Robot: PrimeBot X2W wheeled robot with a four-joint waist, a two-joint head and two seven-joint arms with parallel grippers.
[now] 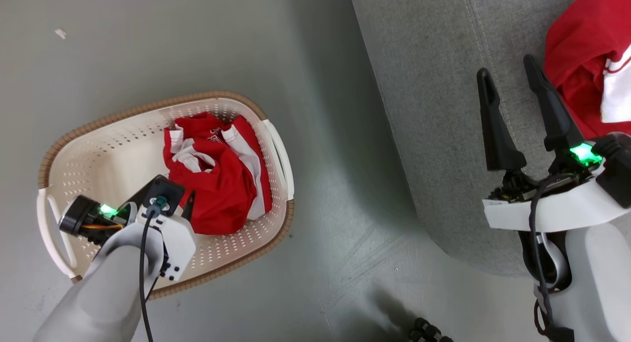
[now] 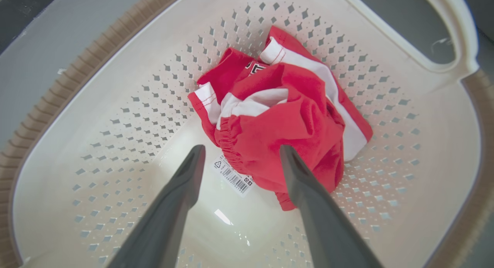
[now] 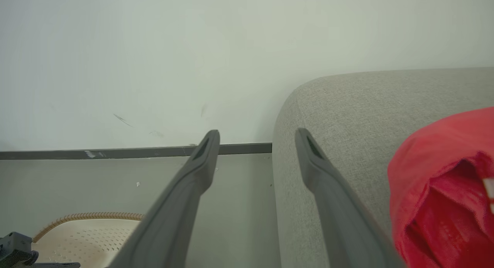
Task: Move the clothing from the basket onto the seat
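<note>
1. Jaws of the left gripper (image 2: pixel 241 150) spread wide, holding nothing, low inside the basket (image 2: pixel 115 125); one fingertip over the bare basket floor, the other across the near edge of the crumpled garment (image 2: pixel 285 121).
2. Barcode label (image 2: pixel 233 175) on the basket floor, partly tucked under that red-and-white garment.
3. Crumpled garment bunched toward the basket's right end, against the perforated wall, close to a white side handle (image 1: pixel 281 150).
4. Basket standing on the grey floor (image 1: pixel 335 209), apart from the seat (image 1: pixel 434 110).
5. Right gripper (image 1: pixel 507 68) held over the seat in the head view, jaws likewise parted and empty.
6. Second garment (image 1: pixel 581 61), red with a white panel, lying on the seat just right of that gripper; contact with the nearer finger impossible to tell.
7. Farthest back, in the right wrist view: dark baseboard (image 3: pixel 115 153) and pale wall (image 3: pixel 193 48) beyond the seat's rounded corner.
</note>
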